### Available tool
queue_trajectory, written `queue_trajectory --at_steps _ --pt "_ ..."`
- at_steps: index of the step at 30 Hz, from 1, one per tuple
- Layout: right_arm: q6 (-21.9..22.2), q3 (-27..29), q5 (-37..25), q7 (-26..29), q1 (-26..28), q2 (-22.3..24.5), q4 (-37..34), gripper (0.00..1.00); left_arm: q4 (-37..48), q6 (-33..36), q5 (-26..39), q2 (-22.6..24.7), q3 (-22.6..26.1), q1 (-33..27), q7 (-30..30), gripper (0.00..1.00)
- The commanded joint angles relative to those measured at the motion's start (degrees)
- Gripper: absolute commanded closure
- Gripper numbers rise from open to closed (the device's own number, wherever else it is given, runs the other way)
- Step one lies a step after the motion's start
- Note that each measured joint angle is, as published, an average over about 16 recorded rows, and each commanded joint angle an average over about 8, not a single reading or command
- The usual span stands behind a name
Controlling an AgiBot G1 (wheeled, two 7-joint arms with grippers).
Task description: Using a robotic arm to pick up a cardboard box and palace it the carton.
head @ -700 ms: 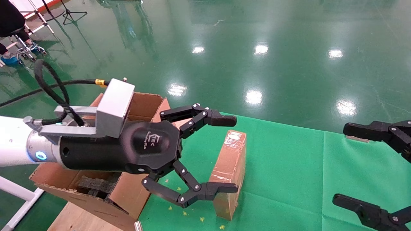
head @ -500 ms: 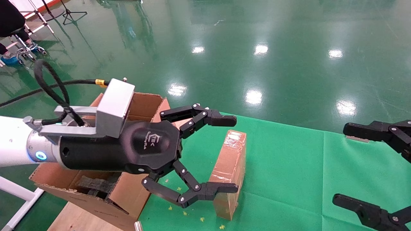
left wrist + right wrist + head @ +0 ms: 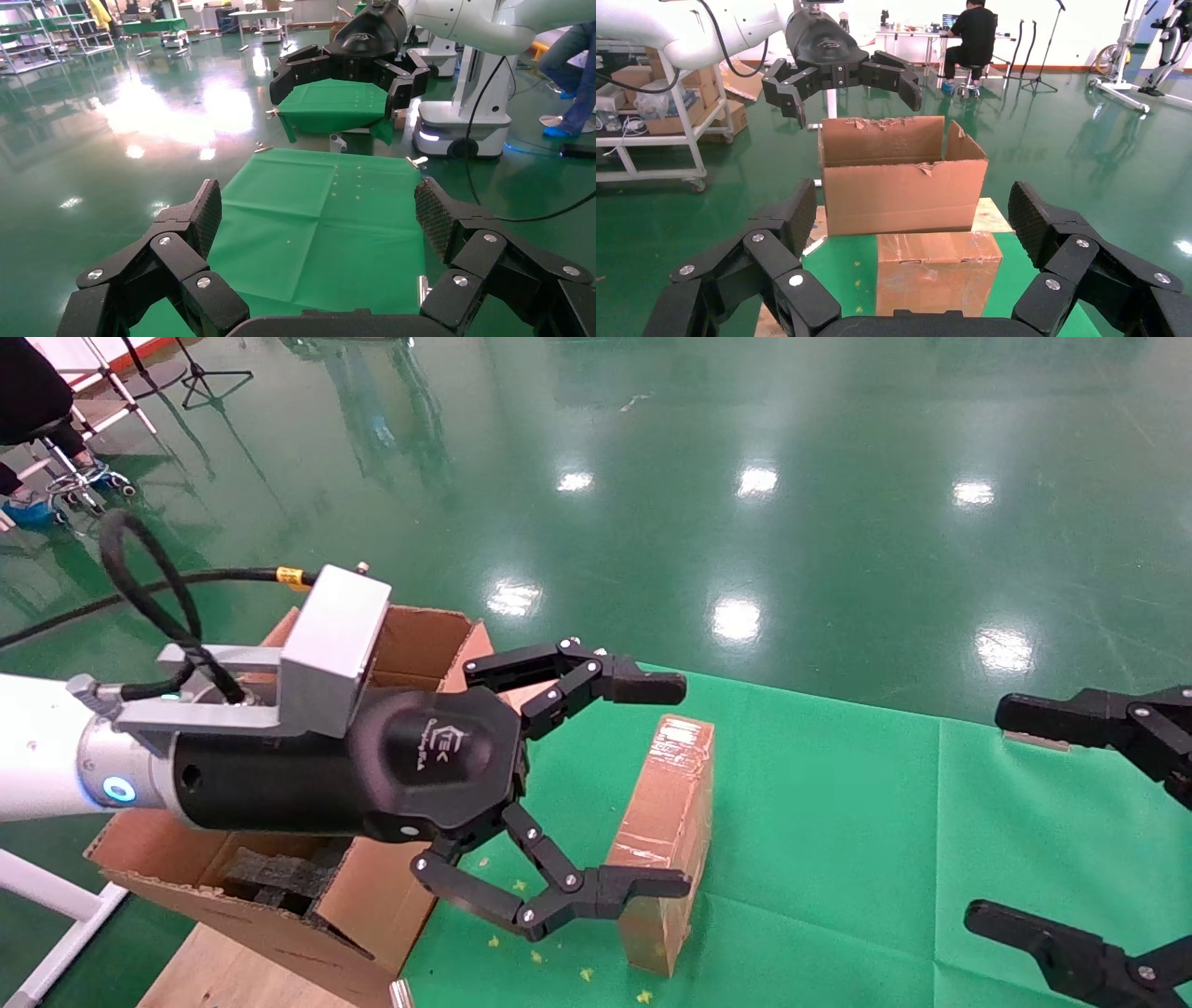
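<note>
The cardboard box (image 3: 666, 822), small, brown and taped, stands on its edge on the green cloth; it also shows in the right wrist view (image 3: 938, 274). The carton (image 3: 279, 933) with upright torn flaps and dark foam (image 3: 279, 877) inside stands just left of it, and shows behind the box in the right wrist view (image 3: 905, 182). My left gripper (image 3: 678, 785) on the white arm is open and empty, raised above the carton's near side and the box (image 3: 849, 91). Its own view (image 3: 320, 217) shows the cloth, my right gripper and the room beyond. My right gripper (image 3: 992, 814) is open and empty at the right, facing the box (image 3: 914, 210).
The green cloth (image 3: 838, 822) covers the table. A wooden board (image 3: 233, 980) lies under the carton. A metal clip (image 3: 400, 994) sits at the cloth's near edge. A person on a stool (image 3: 28, 393) is far left. A shelf cart (image 3: 659, 119) stands beyond the carton.
</note>
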Motion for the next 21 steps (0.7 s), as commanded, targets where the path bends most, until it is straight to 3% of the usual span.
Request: queue_trajectory --at_steps 1,10,21 --pt "0.0 0.0 0.0 0.0 0.0 0.0 0.0 1.0 -0.01 0.0 -0.02 0.01 -0.01 0.01 0.01 0.0" --pt "0.0 0.0 0.0 0.0 0.0 0.0 0.0 1.0 -1.54 -0.05 4.36 -1.45 1.71 -2.53 -2.68 0.0" --pt "0.0 0.0 0.0 0.0 0.0 0.0 0.0 1.0 -3.66 0.86 21.66 -0.47 10.81 -17.21 -22.07 0.0"
